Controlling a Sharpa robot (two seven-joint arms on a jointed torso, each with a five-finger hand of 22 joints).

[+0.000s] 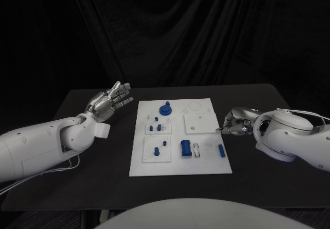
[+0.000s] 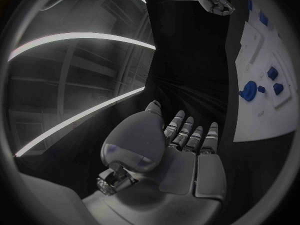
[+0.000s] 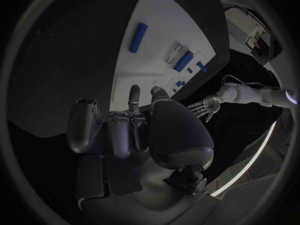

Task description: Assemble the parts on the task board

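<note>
The white task board (image 1: 206, 164) lies in the middle of the black table. On it are a round blue part (image 1: 166, 109), small blue pegs (image 1: 155, 127), another peg (image 1: 157, 151), a blue block (image 1: 185, 148) and a blue bar (image 1: 221, 150). My left hand (image 1: 110, 101) is raised left of the board's far corner, fingers spread and holding nothing. My right hand (image 1: 233, 122) hangs at the board's right edge with its fingers curled in and nothing in them. The right wrist view has the right hand (image 3: 134, 130) above the table, with the bar (image 3: 139, 37) and block (image 3: 184, 62) beyond it.
The black table (image 1: 82, 191) reaches well past the board on every side. In the left wrist view my left hand (image 2: 181, 145) is beside the board (image 2: 262, 125), with the round blue part (image 2: 249, 90) on it and my right hand (image 2: 212, 0) far off.
</note>
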